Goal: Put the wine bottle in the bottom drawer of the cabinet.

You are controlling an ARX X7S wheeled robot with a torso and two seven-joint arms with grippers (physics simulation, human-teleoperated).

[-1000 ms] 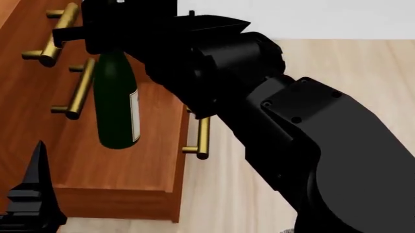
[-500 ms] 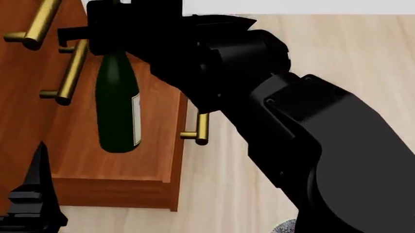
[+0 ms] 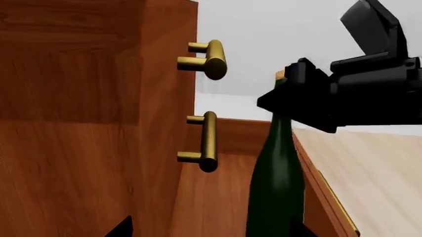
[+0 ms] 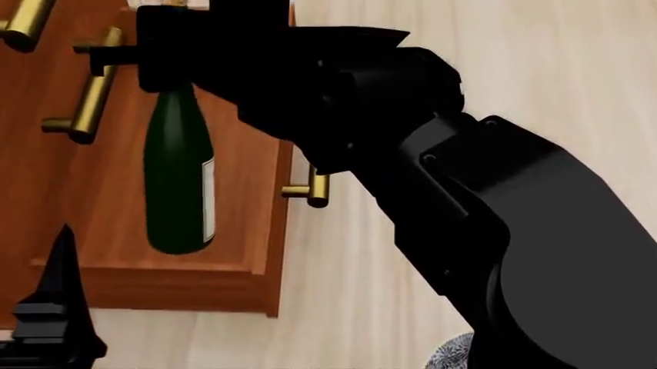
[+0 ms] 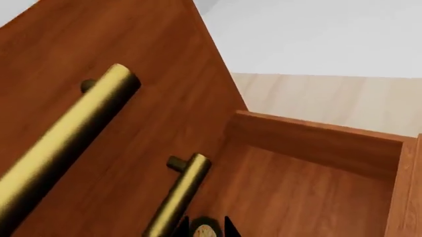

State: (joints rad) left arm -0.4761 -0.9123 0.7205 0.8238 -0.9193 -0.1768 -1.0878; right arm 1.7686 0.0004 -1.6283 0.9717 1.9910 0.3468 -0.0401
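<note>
The dark green wine bottle [image 4: 177, 177] with a white label hangs upright from my right gripper [image 4: 169, 61], which is shut on its neck just below the tan top. The bottle is over the open bottom drawer [image 4: 246, 200] of the reddish-brown cabinet [image 4: 41, 184], inside its walls. I cannot tell whether its base touches the drawer floor. The left wrist view shows the bottle [image 3: 277, 182] and the right gripper [image 3: 300, 96] beside the cabinet front [image 3: 79, 138]. The right wrist view shows the cork top [image 5: 205, 231] between the fingers [image 5: 182, 227]. My left gripper [image 3: 211, 233] is open and empty, low at the left.
Brass bar handles of the upper drawers [image 4: 88, 96] stick out close to the left of the bottle. The bottom drawer's own handle [image 4: 310, 191] is on its front towards the pale wood floor [image 4: 359, 307]. A blue-patterned rim [image 4: 457, 354] shows at the bottom right.
The head view has tilted down. The bottle, held by my right gripper, has sunk lower over the open bottom drawer and a little to the left. The left gripper has not moved.
</note>
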